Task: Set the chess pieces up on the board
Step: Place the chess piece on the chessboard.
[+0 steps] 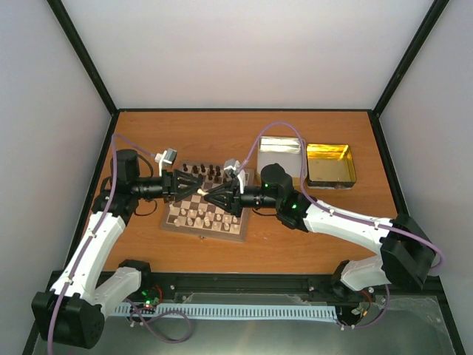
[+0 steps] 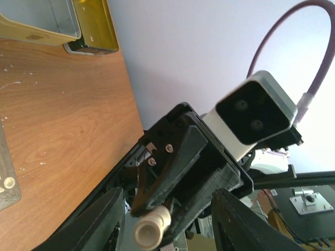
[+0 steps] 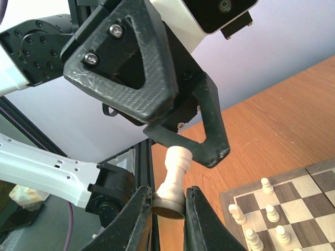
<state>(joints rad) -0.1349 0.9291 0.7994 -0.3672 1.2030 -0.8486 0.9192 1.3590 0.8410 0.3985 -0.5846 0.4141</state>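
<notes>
The chessboard lies mid-table, with dark pieces along its far side and cream pieces along its near side. Both grippers meet high above it. My right gripper is shut on the base of a cream rook and holds it in the air. My left gripper is open, its fingers spread wide on either side of the rook's top. One left finger sits right against the rook's head. Cream pawns stand on the board's corner.
A silver tin and a gold tin stand at the back right, beyond the board. The gold tin also shows in the left wrist view. A black frame rail runs along the table's near edge.
</notes>
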